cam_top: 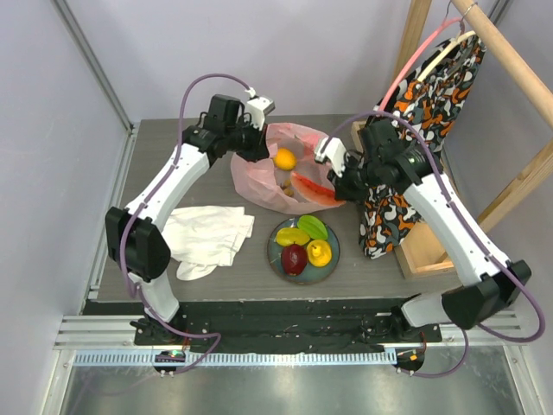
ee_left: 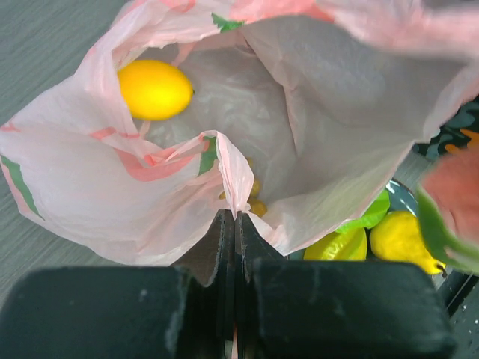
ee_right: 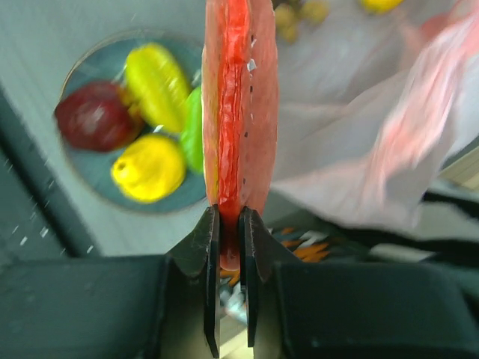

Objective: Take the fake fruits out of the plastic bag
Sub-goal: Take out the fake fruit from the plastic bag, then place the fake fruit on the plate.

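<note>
The pink plastic bag (cam_top: 270, 180) lies open behind the plate (cam_top: 280, 257). My left gripper (cam_top: 251, 143) is shut on the bag's rim (ee_left: 233, 196) and holds the mouth open. Inside lie a yellow-orange fruit (cam_top: 284, 158) (ee_left: 153, 89) and small brownish-yellow grapes (ee_left: 257, 206), mostly hidden. My right gripper (cam_top: 339, 184) is shut on the red watermelon slice (cam_top: 314, 188) (ee_right: 238, 112), held edge-up just outside the bag's mouth above the table. On the plate lie a dark red apple (cam_top: 294, 258) (ee_right: 94, 116), two yellow pieces (cam_top: 319, 252) (cam_top: 290, 236) and a green piece (cam_top: 313, 226).
A crumpled white cloth (cam_top: 207, 237) lies left of the plate. An orange-black patterned fabric (cam_top: 415, 130) hangs from a wooden rack (cam_top: 499, 52) at the right, close behind my right arm. The table's near edge runs just below the plate.
</note>
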